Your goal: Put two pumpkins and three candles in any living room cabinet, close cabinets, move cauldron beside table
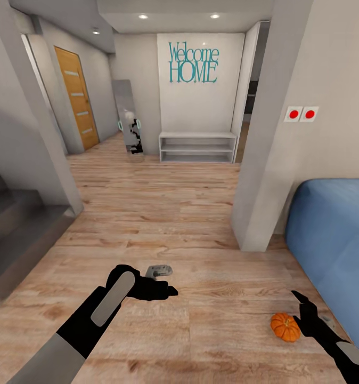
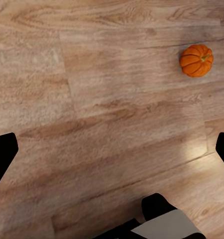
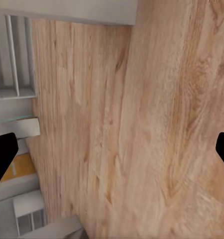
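One small orange ribbed pumpkin (image 1: 285, 326) lies on the wooden floor at the lower right of the head view, just in front of the blue sofa. My right gripper (image 1: 303, 309) hovers well above the floor, open, with nothing between its fingers (image 3: 2, 157). My left gripper (image 1: 163, 281) hangs open and empty over bare floor further left. In the left wrist view the same pumpkin (image 2: 196, 60) sits well beyond the spread fingertips (image 2: 2, 154).
A blue sofa (image 1: 334, 240) fills the right edge, with a grey wall pillar (image 1: 275, 160) behind it. Grey stairs (image 1: 14, 224) rise at the left. Down the hall stand a white open shelf (image 1: 198, 146), a mirror (image 1: 129, 114) and an orange door (image 1: 75, 96).
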